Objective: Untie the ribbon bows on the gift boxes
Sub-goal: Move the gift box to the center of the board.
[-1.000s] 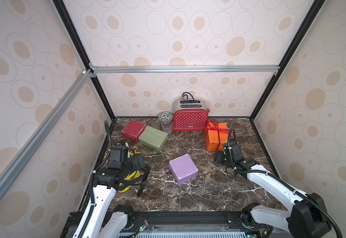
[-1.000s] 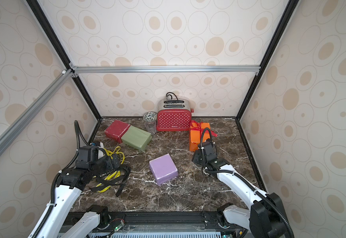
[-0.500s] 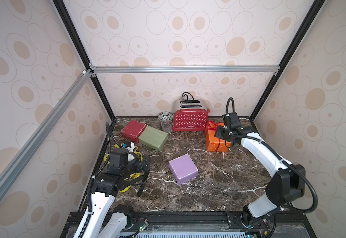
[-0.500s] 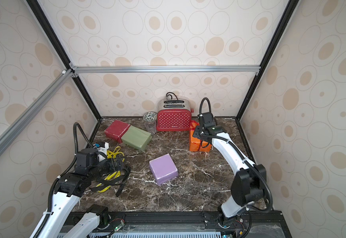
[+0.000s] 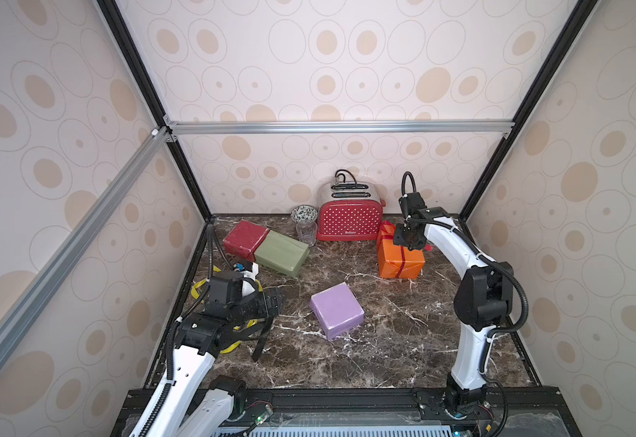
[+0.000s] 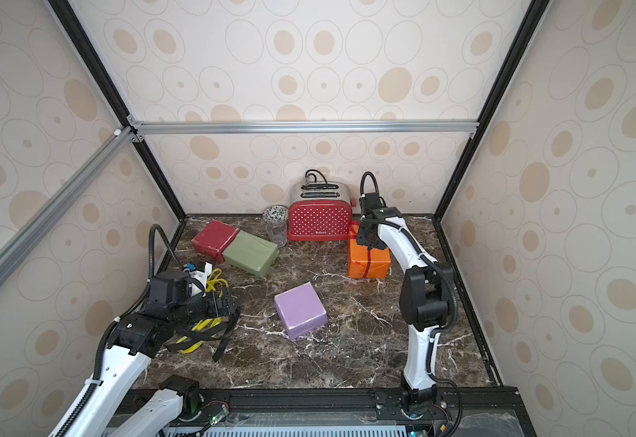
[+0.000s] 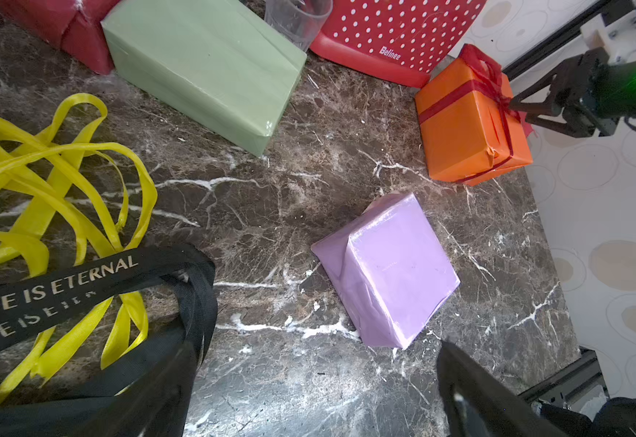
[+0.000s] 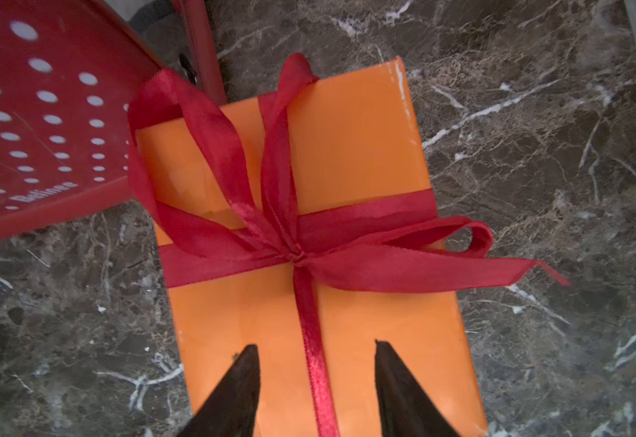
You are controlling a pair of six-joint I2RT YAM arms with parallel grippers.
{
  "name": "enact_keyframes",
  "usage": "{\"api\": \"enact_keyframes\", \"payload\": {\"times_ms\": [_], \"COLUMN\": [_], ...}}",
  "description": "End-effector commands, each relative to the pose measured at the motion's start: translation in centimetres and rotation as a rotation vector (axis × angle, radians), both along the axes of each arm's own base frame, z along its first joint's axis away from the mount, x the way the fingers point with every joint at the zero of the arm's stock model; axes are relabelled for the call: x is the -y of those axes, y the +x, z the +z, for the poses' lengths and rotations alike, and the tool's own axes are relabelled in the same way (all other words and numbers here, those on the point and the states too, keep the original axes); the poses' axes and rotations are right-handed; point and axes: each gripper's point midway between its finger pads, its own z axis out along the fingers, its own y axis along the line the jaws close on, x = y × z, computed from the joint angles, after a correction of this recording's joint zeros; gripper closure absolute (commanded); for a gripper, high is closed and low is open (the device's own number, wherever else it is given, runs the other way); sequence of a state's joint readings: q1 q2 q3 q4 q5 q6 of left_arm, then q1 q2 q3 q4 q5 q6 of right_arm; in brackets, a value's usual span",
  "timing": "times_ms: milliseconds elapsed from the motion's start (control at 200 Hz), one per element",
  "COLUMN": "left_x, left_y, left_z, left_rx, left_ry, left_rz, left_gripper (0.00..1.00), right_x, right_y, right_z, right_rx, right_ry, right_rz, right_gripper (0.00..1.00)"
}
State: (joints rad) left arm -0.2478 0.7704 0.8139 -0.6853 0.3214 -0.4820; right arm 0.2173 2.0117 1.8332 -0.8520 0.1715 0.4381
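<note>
Jaws are held apart on the left gripper (image 7: pixel 316 346) and on the right gripper (image 8: pixel 314 344), positioned above the red satin bow (image 8: pixel 293 253) tied in two loops on the orange gift box (image 8: pixel 350 151).

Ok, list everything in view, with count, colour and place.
paper-wrapped gift boxes: four; dark red box and olive green box touching, back left; orange box back right; lilac box centre
red ribbon bow: one, tied on orange box
yellow ribbons: loose tangle, count unclear, front left
black lettered ribbon: one, over them
red dotted toaster: one, back centre
patterned bowl, clear glass: one each, beside toaster
left gripper: open, beside ribbons
right gripper: open, above orange box
</note>
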Motion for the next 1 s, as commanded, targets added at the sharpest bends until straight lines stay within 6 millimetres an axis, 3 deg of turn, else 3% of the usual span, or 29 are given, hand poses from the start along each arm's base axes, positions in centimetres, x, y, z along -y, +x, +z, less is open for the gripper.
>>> {"api": "enact_keyframes", "payload": {"times_ms": [0, 165, 396, 541, 721, 807, 992], "left_x": [0.5, 0.7, 1.3, 1.3, 2.2, 3.9, 8.2], "left_y": [0.1, 0.1, 0.1, 0.2, 0.2, 0.1, -2.1], "left_z": [0.4, 0.3, 0.2, 0.0, -0.3, -0.4, -1.4], "left_rx": [0.012, 0.010, 0.003, -0.006, -0.031, -0.045, -0.116], "left_ry": [-0.010, -0.016, -0.033, -0.032, -0.066, -0.105, -0.119], "left_rz": [-0.024, -0.036, -0.058, -0.061, -0.096, -0.161, -0.347], "left_gripper": [0.02, 0.02, 0.02, 0.02, 0.03, 0.03, 0.03], "right_x": [-1.0, -1.8, -0.7, -0.7, -1.3, -2.4, -4.3], "right_y": [0.3, 0.0, -1.2, -2.5, -6.1, -8.2, -13.4], "right_z": [-0.8, -2.1, -3.0, -2.3, -1.5, -1.7, -1.8], "right_rx": [-0.032, -0.068, -0.112, -0.092, -0.068, -0.061, -0.056], "right_ry": [0.010, 0.046, -0.007, 0.002, 0.064, 0.136, 0.271], "right_rz": [0.070, 0.103, 0.088, 0.079, 0.086, 0.115, 0.149], "right_gripper": [0.59, 0.74, 1.00, 1.00, 1.00, 1.00, 1.00]}}
